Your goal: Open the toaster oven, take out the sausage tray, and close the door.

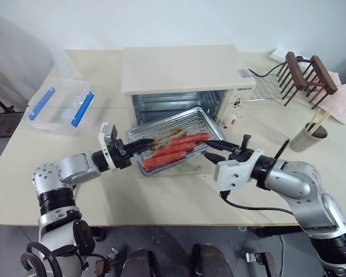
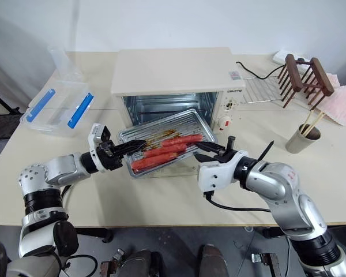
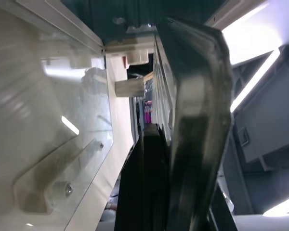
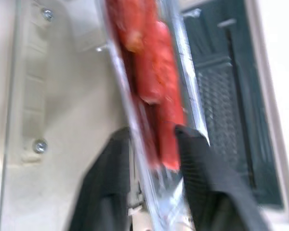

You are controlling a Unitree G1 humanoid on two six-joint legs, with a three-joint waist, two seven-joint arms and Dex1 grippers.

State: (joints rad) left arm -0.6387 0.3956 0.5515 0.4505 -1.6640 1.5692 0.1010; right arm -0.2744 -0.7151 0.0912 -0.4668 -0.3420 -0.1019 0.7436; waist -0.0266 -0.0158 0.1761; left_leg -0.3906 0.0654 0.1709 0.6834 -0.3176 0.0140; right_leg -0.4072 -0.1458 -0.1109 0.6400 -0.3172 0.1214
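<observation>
The cream-white toaster oven (image 1: 184, 69) stands at the table's middle, and its glass door (image 4: 31, 96) lies open and flat in front of it. The silver sausage tray (image 1: 179, 124), with several red sausages (image 1: 176, 147) on it, is out of the oven, tilted above the door. My left gripper (image 1: 139, 145) is shut on the tray's left edge. At the tray's right edge my right gripper (image 1: 210, 148) stands open, one finger on each side of the rim (image 4: 139, 144).
A clear plastic box with blue clips (image 1: 60, 107) sits at the back left. To the right of the oven are a wire rack (image 1: 265, 86), a wooden rack (image 1: 305, 78), a pink cloth (image 1: 340, 104) and a cup with chopsticks (image 1: 308, 137).
</observation>
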